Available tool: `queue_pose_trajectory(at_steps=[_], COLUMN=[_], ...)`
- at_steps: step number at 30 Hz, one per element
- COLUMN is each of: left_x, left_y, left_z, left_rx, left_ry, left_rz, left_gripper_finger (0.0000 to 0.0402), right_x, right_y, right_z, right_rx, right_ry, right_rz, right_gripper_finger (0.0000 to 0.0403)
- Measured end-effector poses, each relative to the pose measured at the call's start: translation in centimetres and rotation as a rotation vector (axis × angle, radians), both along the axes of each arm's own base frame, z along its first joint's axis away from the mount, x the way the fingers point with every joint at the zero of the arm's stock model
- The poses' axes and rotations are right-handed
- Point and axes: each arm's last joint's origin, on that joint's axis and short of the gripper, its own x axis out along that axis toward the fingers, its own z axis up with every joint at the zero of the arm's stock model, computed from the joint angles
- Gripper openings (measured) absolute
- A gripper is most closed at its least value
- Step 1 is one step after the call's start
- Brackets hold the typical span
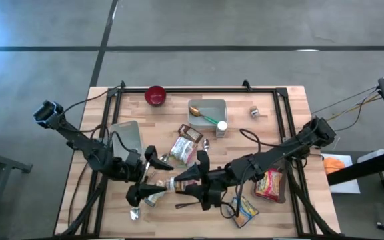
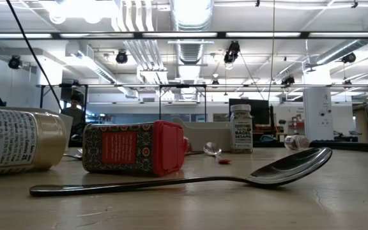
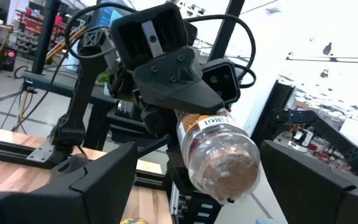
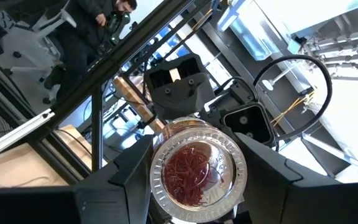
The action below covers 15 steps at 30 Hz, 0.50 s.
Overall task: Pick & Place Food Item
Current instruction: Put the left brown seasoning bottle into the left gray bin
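jar held in mid-air between two grippers, handover at risk

the right gripper [image 1: 182, 181] holds a clear glass jar with a printed label and reddish strands inside [image 3: 213, 149], its fingers clamped on the jar's sides, above the front middle of the wooden table [image 1: 292, 107]. the left gripper [image 1: 153, 183] faces it with its fingers spread wide on either side of the jar's free end, not yet touching it as far as the wrist views show.

the likely trouble is a drop: if the right fingers let go before the left ones close, the jar would fall onto the table and could roll off or crack. a skewed close by the left gripper could also knock the jar out of line, since it is round and smooth.

much is hard to make out. in the high view the two grippers overlap and the jar is almost hidden between them. the low view shows neither gripper, just other things, among them a steel spoon [image 2: 235, 177], a red-capped spice tin lying on its side [image 2: 136, 148] and a labelled bottle [image 2: 18, 142] cut off at the edge. the label text on the jar cannot be read, and whether it has a lid on cannot be told.
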Motion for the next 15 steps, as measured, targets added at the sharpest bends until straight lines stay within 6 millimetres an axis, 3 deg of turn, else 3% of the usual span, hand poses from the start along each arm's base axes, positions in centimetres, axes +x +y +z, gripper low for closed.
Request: queue_pose_trajectory(at_steps=[10, 15], left_x=[0.45, 0.60], left_y=[0.22, 0.39], left_z=[-0.09, -0.09], left_rx=[-0.005, 0.000], left_ry=[-0.009, -0.012], left_rz=[-0.007, -0.029], left_gripper_finger=[0.0340, 0.0301], right_x=[0.25, 0.31], right_y=[-0.52, -0.64], right_z=[0.02, 0.01], right_rx=[0.010, 0.009], right_ry=[-0.001, -0.001], right_rz=[0.004, 0.006], right_gripper_finger=[0.0185, 0.0185])
